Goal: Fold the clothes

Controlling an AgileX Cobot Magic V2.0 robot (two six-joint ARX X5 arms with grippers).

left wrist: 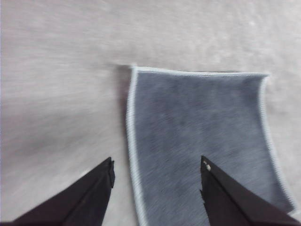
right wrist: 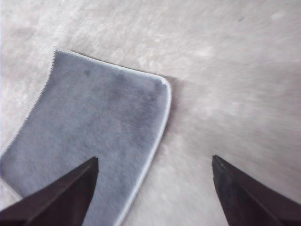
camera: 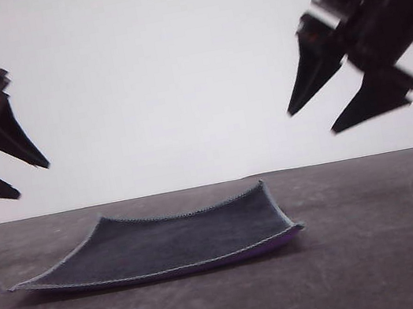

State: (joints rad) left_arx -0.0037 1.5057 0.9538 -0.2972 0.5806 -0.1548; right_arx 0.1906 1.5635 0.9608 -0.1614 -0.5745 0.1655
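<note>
While the cloth [camera: 166,242] lies flat, we hover both grippers wide open, empty.
If our left gripper [camera: 1,159] and right gripper [camera: 330,108] pinch unevenly, the fold skews.

My left claw [camera: 33,178] is cut off by front view's left edge; arm behind it out of frame. My right claw [camera: 311,123] is motion-blurred, upper arm cropped at top-right corner. Cloth [camera: 166,242]: purple underside hidden except thin sliver along near edge. Wrist views soft/blurred; cloth [left wrist: 202,146] runs off frame edge, likewise in right wrist view [right wrist: 94,136]. Table [camera: 384,251] texture indistinct.
</note>
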